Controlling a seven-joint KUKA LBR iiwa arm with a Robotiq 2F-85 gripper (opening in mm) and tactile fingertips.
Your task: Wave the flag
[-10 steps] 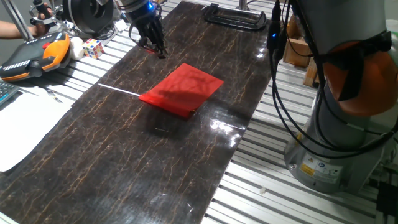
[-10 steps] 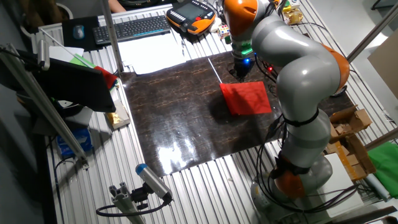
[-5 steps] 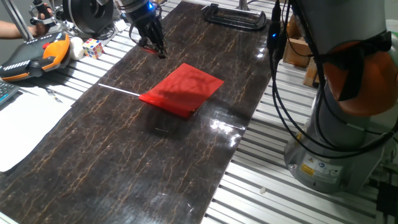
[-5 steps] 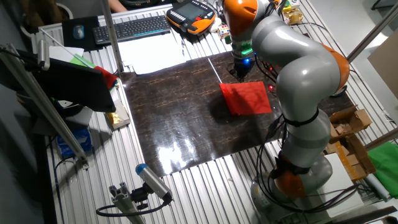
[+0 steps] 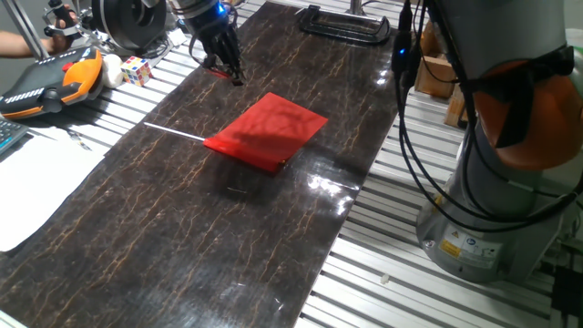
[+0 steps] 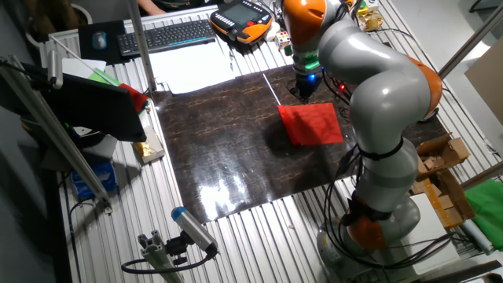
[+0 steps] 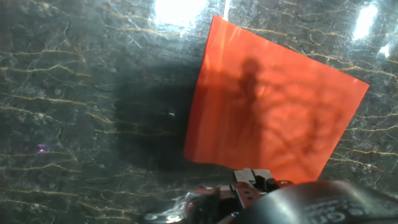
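Gripper (image 5: 235, 76): black two-finger unit, hanging well above the dark marbled tabletop (image 5: 182, 219); nothing visible between the fingers; whether they stand wide or narrow cannot be told, since they are small and dark in both fixed views and the hand view shows only part of the hand's housing and fingertips at its lower edge. Flag (image 5: 267, 131): bright red sheet lying on the tabletop just beside the gripper, apart from it, one side appearing slightly raised over its own shadow; in the hand view the sheet (image 7: 273, 109) fills the area straight ahead of the fingers, with the hand's shadow cast across it. Stick (image 5: 173, 132): thin, white, running out from one edge of the sheet and lying flat on the tabletop, farther from the gripper than the sheet, untouched. Beyond the gripper, off the tabletop: orange and black pendant (image 5: 50, 80); small colour cube (image 5: 136, 69). Progress, as judged: flag not yet grasped, lifted or waved; remaining are reaching the stick, closing on it, raising it and swinging it.
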